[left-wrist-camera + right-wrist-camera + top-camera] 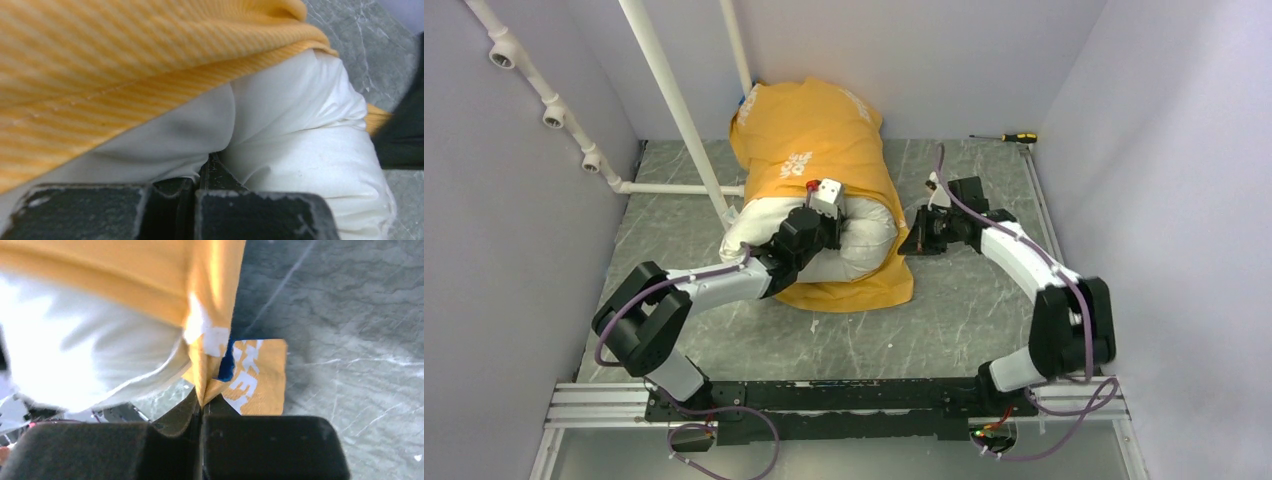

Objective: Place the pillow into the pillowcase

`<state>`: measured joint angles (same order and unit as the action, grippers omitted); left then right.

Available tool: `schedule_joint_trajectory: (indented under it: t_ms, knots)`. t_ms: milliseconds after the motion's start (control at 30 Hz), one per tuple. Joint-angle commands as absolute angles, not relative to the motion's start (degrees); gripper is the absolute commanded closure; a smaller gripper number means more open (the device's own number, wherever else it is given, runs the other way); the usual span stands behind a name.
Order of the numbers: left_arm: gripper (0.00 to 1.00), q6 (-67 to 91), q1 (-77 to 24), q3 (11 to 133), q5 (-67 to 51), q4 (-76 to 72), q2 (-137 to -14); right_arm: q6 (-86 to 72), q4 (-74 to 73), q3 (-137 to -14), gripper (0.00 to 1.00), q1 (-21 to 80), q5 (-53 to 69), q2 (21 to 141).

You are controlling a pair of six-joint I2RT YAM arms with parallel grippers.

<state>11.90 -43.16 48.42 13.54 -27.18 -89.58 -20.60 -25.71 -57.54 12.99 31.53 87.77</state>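
1. I judge the job well along. Most of the plump white stuffed pillow (869, 238) sits inside the thin yellow-orange fabric pillowcase with white lettering (814, 130), stretching away beyond both pincers. Only its near end bulges out of the open mouth, between the two pincers.
2. The left pincer (201, 169) is closed tight, its tips pressed into that exposed white end. A fold of the pillow's cover looks nipped between them. The pillowcase hem drapes just above and beyond the tips.
3. The right pincer (202, 404) is closed too, gripping the pillowcase hem at the side of the bulge. The orange cloth runs up from its tips in a tight pleat. A lettered flap with a sliver of blue lies on the grey marbled worktop (964, 320) just beyond them.
4. The step in hand, as I read it, is drawing the mouth over the last of the pillow.
5. The next move calls for the right pincer to haul the hem back over the bulge while the left pincer pushes or steadies the pillow inward.
6. The thin cloth could slip from the right pincer, and the left pincer sits where the hem must pass.
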Motion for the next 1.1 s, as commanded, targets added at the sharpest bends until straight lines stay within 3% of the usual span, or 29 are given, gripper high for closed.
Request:
schedule_joint_trajectory:
  t_ms: [0,200,433,567,733,867,967,1067]
  knots:
    - [1.00,11.3,-35.6,50.5,25.3,-20.3,-95.0,-21.5,-28.2,-55.4,1.00,12.9,39.6,75.0]
    - [1.00,11.2,-35.2,58.7,30.1,-19.3,-103.7,-29.5,-24.2,-53.2,1.00,13.0,56.6,65.3]
    - [1.00,13.7,-35.2,73.5,37.1,-8.9,-116.1,-38.2,-16.4,-53.8,1.00,13.0,66.2,57.7]
    - [1.00,15.2,-34.3,74.7,36.6,-9.9,-116.0,-42.6,-9.6,-52.9,1.00,13.0,70.9,55.9]
    - [1.00,12.9,-34.2,70.1,26.6,-12.8,-108.8,-33.0,-20.2,-53.3,1.00,12.9,66.3,57.7]
    - [0.90,13.0,-34.2,62.9,13.9,-12.7,-99.0,-30.0,-24.9,-53.4,1.00,12.9,55.8,59.5]
    - [0.89,15.9,-34.2,58.9,14.3,-10.1,-93.0,-24.5,-34.9,-55.8,0.74,12.9,36.5,60.3]
    - [0.90,17.3,-34.2,57.4,14.9,-7.9,-91.0,-23.0,-35.8,-54.3,0.33,12.8,22.7,59.8]
